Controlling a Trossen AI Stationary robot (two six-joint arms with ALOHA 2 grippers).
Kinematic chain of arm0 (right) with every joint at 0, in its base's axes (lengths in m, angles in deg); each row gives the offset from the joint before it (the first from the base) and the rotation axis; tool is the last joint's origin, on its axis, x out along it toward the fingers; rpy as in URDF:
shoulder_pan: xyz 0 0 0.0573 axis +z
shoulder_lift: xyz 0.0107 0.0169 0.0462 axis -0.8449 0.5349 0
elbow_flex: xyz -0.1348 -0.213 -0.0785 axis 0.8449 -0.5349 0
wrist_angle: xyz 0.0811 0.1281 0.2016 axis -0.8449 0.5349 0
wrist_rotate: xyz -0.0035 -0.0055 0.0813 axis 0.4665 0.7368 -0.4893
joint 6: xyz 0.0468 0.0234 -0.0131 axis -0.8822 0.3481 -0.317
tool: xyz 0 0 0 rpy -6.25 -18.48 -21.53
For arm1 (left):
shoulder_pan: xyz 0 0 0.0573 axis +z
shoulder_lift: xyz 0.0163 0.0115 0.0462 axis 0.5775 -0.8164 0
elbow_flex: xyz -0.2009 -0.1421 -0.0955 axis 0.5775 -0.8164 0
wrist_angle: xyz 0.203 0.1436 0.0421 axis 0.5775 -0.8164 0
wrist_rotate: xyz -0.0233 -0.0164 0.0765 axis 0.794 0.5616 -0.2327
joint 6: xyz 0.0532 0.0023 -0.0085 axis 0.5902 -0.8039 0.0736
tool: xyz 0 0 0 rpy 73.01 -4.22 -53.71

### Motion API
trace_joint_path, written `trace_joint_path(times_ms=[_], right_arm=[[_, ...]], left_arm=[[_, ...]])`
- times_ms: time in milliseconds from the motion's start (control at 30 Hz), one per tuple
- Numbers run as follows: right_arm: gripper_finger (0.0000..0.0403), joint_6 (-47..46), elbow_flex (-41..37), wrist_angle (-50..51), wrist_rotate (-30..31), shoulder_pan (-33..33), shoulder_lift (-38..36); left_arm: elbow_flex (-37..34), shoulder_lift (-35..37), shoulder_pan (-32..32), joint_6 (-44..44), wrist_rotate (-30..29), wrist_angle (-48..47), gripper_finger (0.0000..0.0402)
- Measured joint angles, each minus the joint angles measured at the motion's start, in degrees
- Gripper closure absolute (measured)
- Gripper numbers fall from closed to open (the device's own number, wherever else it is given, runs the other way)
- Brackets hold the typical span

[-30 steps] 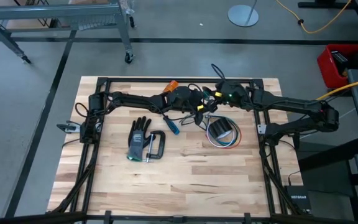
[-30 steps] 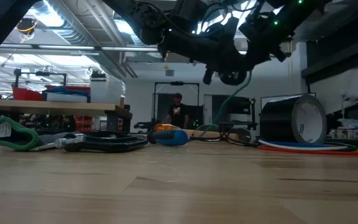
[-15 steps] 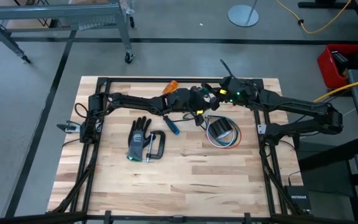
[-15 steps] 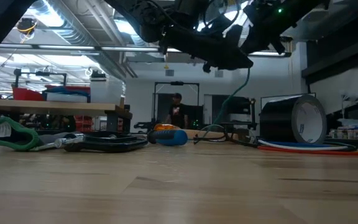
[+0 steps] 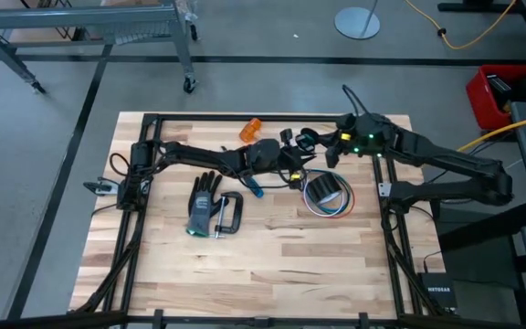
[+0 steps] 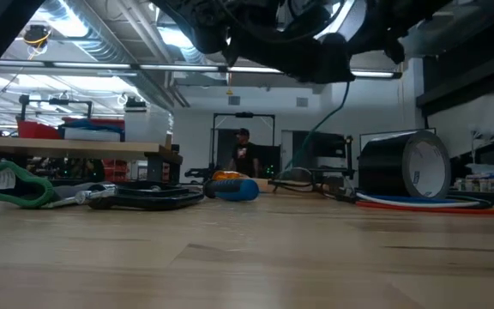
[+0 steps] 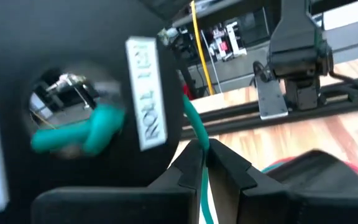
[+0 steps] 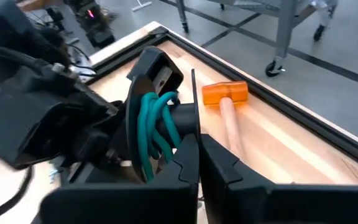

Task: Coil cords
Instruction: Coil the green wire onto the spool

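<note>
A grey concrete floor [image 5: 53, 228] crossed by black tape lines was seen around the light wooden table [image 5: 272, 265], with a grey metal wheeled cart [image 5: 89, 27] and a round grey stand base [image 5: 358, 21] beyond, a thick yellow cable [image 5: 468, 37] trailing nearby, and ceiling lights [image 6: 67, 21] overhead.

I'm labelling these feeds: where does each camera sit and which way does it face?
High: overhead, straight down on the table, both arms.
Low: at tabletop height, level across to the tape roll, arms overhead.
Left wrist: past the left gripper along the teal cord.
Right wrist: past the right gripper at looped teal cord and hammer.
Both wrist views share the teal cord.
</note>
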Motion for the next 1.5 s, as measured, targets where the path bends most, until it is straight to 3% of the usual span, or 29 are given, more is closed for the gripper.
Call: trace_joint_path(times_ms=[400, 1500], right_arm=[[0.0402, 0.0, 0.0, 2.1, -1.0, 0.1, -7.7], [0.0402, 0.0, 0.1, 1.6, -2.3, 0.1, -7.9]], left_arm=[[0.1, 0.0, -1.4, 0.8, 1.9, 4.7, 0.0384], [0.0, 0.0, -1.7, -6.2, 3.1, 6.5, 0.0384]])
